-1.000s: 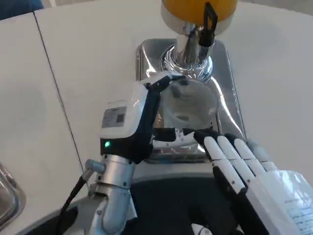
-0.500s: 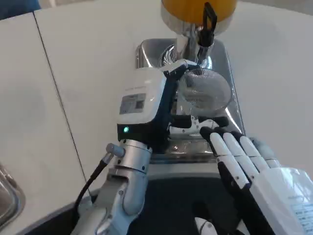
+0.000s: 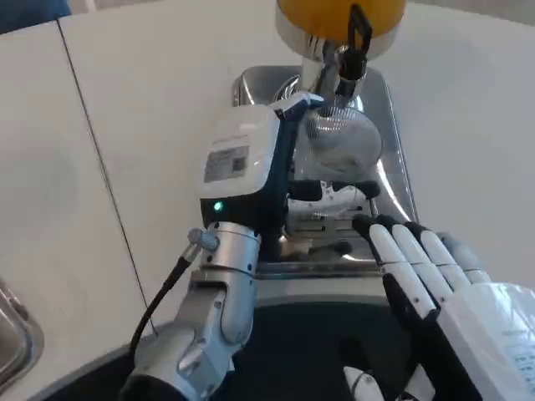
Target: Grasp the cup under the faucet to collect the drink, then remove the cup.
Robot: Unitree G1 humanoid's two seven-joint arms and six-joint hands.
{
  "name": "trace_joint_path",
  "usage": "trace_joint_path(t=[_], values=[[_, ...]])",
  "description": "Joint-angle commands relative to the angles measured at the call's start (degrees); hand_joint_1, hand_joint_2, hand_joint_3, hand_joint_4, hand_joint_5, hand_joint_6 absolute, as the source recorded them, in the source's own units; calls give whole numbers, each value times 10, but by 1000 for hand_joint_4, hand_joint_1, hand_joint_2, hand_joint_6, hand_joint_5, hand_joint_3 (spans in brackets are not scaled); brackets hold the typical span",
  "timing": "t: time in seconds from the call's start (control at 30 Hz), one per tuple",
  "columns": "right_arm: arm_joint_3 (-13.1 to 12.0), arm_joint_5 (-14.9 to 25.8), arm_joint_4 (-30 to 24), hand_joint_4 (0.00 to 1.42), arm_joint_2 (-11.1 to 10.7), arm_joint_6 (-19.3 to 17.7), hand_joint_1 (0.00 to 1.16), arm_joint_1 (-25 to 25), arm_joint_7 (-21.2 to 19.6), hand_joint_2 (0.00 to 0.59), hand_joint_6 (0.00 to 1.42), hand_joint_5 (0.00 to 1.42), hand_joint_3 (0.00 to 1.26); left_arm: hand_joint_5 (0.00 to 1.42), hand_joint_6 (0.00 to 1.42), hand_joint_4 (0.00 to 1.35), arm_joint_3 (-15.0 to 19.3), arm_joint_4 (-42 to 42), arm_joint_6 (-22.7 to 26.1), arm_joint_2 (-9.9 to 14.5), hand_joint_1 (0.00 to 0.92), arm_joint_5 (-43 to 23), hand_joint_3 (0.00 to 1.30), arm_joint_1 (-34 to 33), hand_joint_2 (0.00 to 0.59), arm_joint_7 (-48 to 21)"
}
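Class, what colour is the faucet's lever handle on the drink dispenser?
Black: the lever handle stands out against the orange tank, seen in the head view.

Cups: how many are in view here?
1. A clear cup is over the metal tray, below the dispenser's faucet, gripped by the left hand. Others may be hidden behind that hand.

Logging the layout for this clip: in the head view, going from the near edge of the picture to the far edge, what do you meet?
Right hand → left hand holding the clear cup over the steel drip tray → faucet → orange drink dispenser.
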Motion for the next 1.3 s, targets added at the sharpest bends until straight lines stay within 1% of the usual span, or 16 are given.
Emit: trace_joint_path(t=[0.03, 0.07, 0.17, 0.3, 0.33, 0.43, 0.57, 0.7, 0.77, 0.83, 0.93, 1.0, 1.07, 1.17, 1.23, 1.3], values=[[-2, 4, -8, 0, 5, -3, 326, 6, 7, 539, 0, 0, 0, 1281, 1424, 1048, -8, 8, -20, 6, 706, -10, 935, 3, 0, 15], [-1, 5, -8, 0, 6, -2, 326, 5, 8, 539, 0, 0, 0, 1215, 1424, 961, -10, 9, -22, 8, 670, -11, 844, 4, 0, 16], [4, 5, -8, 0, 11, 6, 324, -3, 16, 536, 0, 0, 0, 1029, 1345, 617, -11, 6, -24, 15, 483, -14, 551, 10, 0, 13], [5, 2, -8, 0, 15, 7, 317, -7, 21, 537, 0, 0, 0, 936, 1298, 433, -9, 4, -32, 26, 330, -20, 359, 9, 13, 4], [2, 3, -8, 0, 15, 6, 316, -6, 21, 537, 0, 0, 0, 902, 1229, 400, -10, 3, -34, 28, 317, -22, 332, 10, 19, 2], [-2, 7, -8, 0, 13, 6, 312, -5, 22, 537, 0, 0, 0, 837, 1131, 340, -12, 1, -38, 33, 289, -30, 281, 11, 22, -3], [-2, 6, -8, 0, 15, 6, 306, -5, 22, 531, 0, 0, 0, 777, 1042, 301, -12, -2, -43, 37, 250, -34, 252, 15, 23, -6], [1, 5, -8, 0, 16, 4, 300, -3, 20, 526, 0, 0, 0, 754, 1008, 280, -10, -10, -51, 41, 211, -37, 239, 21, 8, -12], [1, 4, -8, 0, 16, 4, 297, -3, 18, 525, 0, 0, 0, 728, 966, 257, -9, -25, -56, 48, 186, -38, 224, 28, 1, -19], [1, 4, -8, 0, 17, 4, 295, -3, 17, 524, 0, 0, 0, 664, 878, 219, -7, -45, -60, 58, 165, -39, 197, 38, 0, -27], [-5, 7, -8, 0, 19, 2, 292, -4, 12, 523, 0, 0, 0, 540, 702, 143, 4, -100, -68, 89, 128, -44, 132, 70, 0, -48], [-8, 6, -8, 0, 18, -2, 290, -5, 9, 523, 0, 0, 0, 446, 525, 101, 13, -131, -70, 105, 123, -49, 103, 92, 0, -58], [-8, 4, -8, 0, 17, -7, 288, -5, 7, 523, 0, 0, 0, 408, 443, 67, 26, -165, -71, 124, 109, -53, 81, 117, 0, -68], [1, 1, -8, 0, 16, -5, 286, -7, 9, 522, 0, 0, 0, 293, 326, 1, 38, -203, -77, 156, 85, -43, 22, 144, 0, -75], [5, 0, -8, 0, 17, -2, 285, -8, 8, 522, 0, 0, 0, 227, 263, 0, 56, -240, -78, 188, 69, -47, 1, 176, 0, -96], [10, 0, -8, 0, 21, 2, 283, -7, 4, 522, 0, 0, 0, 114, 161, 0, 70, -287, -64, 217, 55, -35, 0, 210, 0, -120]])
